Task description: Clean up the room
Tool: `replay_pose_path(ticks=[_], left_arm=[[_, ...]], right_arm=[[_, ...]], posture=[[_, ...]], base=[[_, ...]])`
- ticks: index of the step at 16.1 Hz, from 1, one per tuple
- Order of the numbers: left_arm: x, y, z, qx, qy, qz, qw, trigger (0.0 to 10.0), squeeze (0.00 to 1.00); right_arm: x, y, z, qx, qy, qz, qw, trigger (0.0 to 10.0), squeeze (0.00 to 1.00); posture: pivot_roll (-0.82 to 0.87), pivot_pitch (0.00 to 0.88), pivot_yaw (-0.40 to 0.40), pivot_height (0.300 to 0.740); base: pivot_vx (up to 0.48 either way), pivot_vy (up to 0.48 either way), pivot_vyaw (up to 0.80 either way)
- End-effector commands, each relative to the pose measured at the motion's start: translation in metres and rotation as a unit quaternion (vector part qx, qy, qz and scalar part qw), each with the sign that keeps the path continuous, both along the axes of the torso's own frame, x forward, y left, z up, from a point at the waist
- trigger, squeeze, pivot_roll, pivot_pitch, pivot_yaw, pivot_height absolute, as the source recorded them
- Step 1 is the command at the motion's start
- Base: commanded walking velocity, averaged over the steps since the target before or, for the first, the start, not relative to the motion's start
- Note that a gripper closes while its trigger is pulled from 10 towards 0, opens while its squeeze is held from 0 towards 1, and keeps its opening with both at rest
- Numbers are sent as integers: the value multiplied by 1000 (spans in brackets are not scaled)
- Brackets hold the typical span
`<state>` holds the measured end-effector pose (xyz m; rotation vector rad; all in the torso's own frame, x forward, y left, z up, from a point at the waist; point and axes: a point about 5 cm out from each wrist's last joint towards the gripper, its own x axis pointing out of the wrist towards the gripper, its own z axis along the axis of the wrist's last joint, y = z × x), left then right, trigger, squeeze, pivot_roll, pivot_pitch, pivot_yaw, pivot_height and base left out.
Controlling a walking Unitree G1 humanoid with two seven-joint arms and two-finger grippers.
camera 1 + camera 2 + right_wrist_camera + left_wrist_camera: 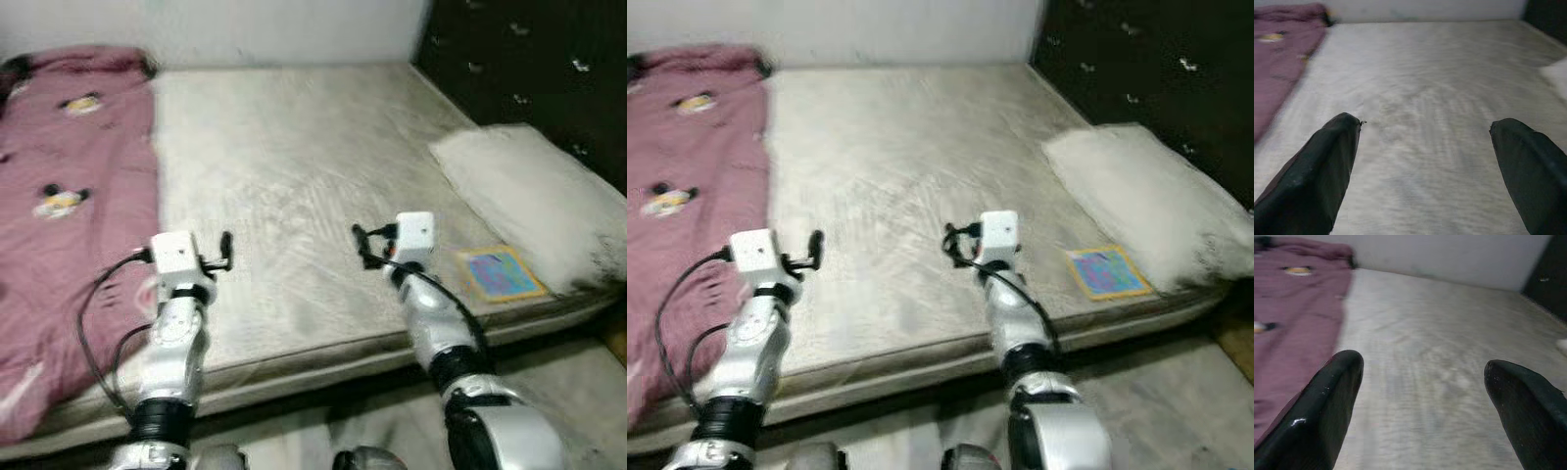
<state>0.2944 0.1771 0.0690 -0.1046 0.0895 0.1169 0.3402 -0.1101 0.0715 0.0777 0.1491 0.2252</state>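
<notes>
I had both sets of jaws spread wide and empty, left gripper point(1422, 369) and right gripper point(1425, 127) hovering over the bare mattress point(294, 166). Maroon blanket point(69, 215) lay just left of the left jaws. Pillow point(534, 201) and a colourful book point(498, 273) sat right of the right jaws.
</notes>
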Motion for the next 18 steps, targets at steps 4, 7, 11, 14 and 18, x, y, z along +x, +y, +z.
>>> replay_pose_path(ticks=[4, 7, 11, 14, 18], left_arm=[[2, -4, 0, -2, 3, -2, 1000, 10000, 0], [2, -4, 0, -1, 3, -2, 1000, 10000, 0], [3, -4, -1, -2, 11, 1, 1000, 10000, 0], [3, -4, -1, -3, 7, 0, 1000, 10000, 0], [4, -3, -1, -1, 11, 4, 1000, 10000, 0]], right_arm=[[2, -7, 2, -5, -2, -5, 1000, 10000, 0], [2, -7, 2, -5, -2, -4, 1000, 10000, 0], [2, -6, 2, -5, -1, -1, 1000, 10000, 0], [2, -6, 2, -7, -2, 2, 1000, 10000, 0], [3, -4, 3, -10, -3, 6, 1000, 10000, 0]], posture=[[-17, 0, -40, 740], [-18, 0, -38, 740], [-19, 0, -38, 740], [-18, 0, -40, 740], [-21, 0, -39, 740]], base=[[0, 480, 0], [0, 480, 0], [0, 480, 0], [0, 480, 0], [0, 480, 0]])
